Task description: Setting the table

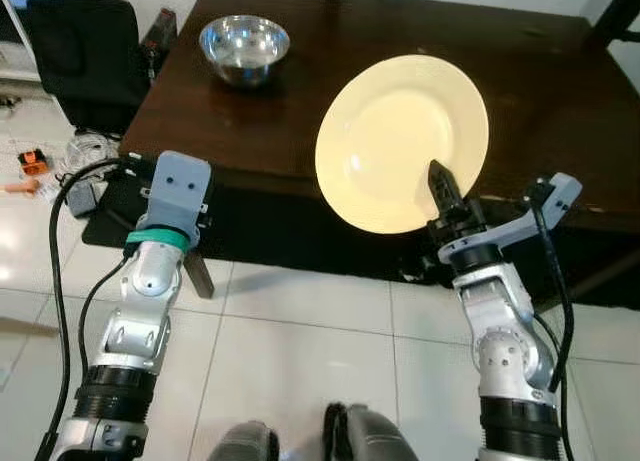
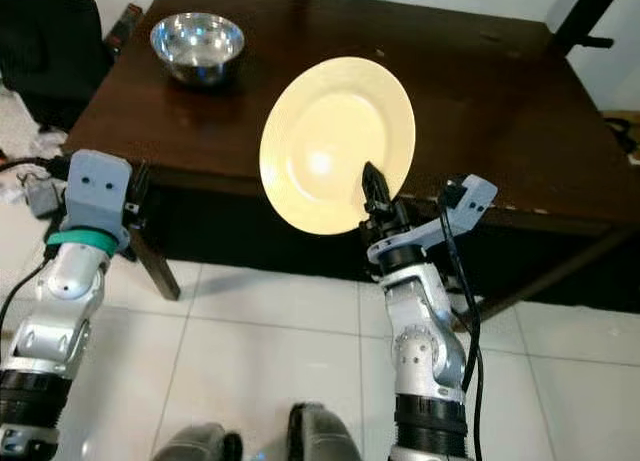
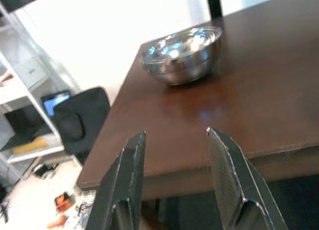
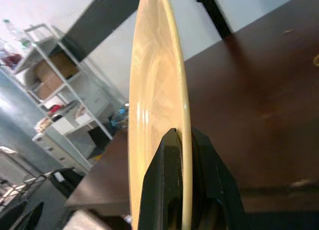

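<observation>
1. My right gripper (image 1: 440,181) is clenched on the rim of the round cream ceramic plate (image 1: 400,141), holding it tilted up over the near edge of the dark brown wooden table (image 1: 540,91).
2. My left gripper (image 3: 174,155) hangs released (nothing between its fingers) just short of the table's near-left corner.
3. The shiny round steel bowl (image 1: 244,47) sits near the far-left corner.

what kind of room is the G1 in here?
Probably a lab or office workspace, though cluttered. It has a dark wooden table carrying a steel bowl, a white tiled floor, and open storage shelves at the wall. The right gripper holds a cream plate.
</observation>
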Tool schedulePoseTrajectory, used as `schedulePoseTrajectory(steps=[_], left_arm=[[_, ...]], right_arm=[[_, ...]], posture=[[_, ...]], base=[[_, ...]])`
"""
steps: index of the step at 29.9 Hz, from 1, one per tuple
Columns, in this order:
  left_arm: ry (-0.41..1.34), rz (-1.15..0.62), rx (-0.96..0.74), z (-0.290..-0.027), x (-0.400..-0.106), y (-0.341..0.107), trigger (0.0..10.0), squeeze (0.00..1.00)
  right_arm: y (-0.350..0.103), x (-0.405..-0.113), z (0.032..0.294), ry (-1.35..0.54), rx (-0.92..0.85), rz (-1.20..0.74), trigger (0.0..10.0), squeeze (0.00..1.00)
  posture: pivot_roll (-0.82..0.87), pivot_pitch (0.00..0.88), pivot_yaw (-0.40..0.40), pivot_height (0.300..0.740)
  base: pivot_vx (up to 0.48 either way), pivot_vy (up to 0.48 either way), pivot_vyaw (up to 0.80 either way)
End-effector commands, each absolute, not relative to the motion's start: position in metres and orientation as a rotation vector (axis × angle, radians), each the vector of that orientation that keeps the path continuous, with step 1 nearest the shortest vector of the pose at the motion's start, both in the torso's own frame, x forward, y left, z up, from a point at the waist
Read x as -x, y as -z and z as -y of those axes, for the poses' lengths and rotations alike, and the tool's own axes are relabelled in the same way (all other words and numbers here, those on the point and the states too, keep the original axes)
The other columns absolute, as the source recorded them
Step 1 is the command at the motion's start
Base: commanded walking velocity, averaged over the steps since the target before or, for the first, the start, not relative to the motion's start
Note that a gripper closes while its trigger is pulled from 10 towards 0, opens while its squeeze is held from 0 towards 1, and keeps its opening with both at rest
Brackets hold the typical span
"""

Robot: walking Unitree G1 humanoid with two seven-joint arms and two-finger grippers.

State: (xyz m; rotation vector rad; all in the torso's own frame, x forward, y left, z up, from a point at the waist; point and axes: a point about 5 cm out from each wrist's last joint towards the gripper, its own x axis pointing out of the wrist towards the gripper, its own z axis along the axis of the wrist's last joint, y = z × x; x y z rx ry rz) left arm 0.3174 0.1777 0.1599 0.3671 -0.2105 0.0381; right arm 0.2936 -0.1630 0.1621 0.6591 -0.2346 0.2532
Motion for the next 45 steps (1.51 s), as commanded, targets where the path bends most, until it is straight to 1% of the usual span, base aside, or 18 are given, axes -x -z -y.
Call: schedulePoseTrajectory(steps=[1,16,25,36,37,38,40,45], left_arm=[[-0.035,0.207,-0.382,-0.177,-0.316,-0.158,10.0,0.00],[-0.017,0.220,-0.388,-0.174,-0.317,-0.160,10.0,0.00],[0.015,0.242,-0.394,-0.170,-0.315,-0.161,10.0,0.00],[0.059,0.319,-0.409,-0.162,-0.311,-0.170,10.0,0.00],[0.071,0.338,-0.408,-0.161,-0.311,-0.175,10.0,0.00],[0.071,0.338,-0.408,-0.161,-0.311,-0.175,10.0,0.00],[0.108,0.364,-0.394,-0.159,-0.310,-0.185,10.0,0.00],[0.191,0.391,-0.368,-0.155,-0.310,-0.198,10.0,0.00]], right_arm=[[-0.163,-0.293,0.166,-0.246,-0.673,0.244,10.0,0.00],[-0.164,-0.293,0.169,-0.233,-0.679,0.243,10.0,0.00],[-0.164,-0.295,0.178,-0.179,-0.666,0.251,10.0,0.00],[-0.167,-0.296,0.177,-0.184,-0.679,0.259,10.0,0.00],[-0.168,-0.298,0.178,-0.153,-0.633,0.263,10.0,0.00],[-0.168,-0.298,0.178,-0.153,-0.633,0.263,10.0,0.00],[-0.169,-0.302,0.181,-0.093,-0.578,0.272,10.0,0.00],[-0.170,-0.306,0.180,-0.099,-0.601,0.272,10.0,0.00]], posture=[[0.04,0.028,0.006,0.740],[0.04,0.029,0.009,0.740],[0.04,0.030,0.011,0.740],[0.04,0.028,0.011,0.740],[0.04,0.029,0.011,0.740],[0.04,0.029,0.011,0.740],[0.04,0.030,0.012,0.740],[0.05,0.032,0.010,0.740]], base=[[0.435,0.000,0.00],[0.432,0.000,-0.11],[0.407,0.000,0.00],[0.000,0.000,0.00],[0.000,0.000,0.00],[0.000,0.000,0.00],[0.000,0.000,0.00],[0.000,0.000,0.00]])
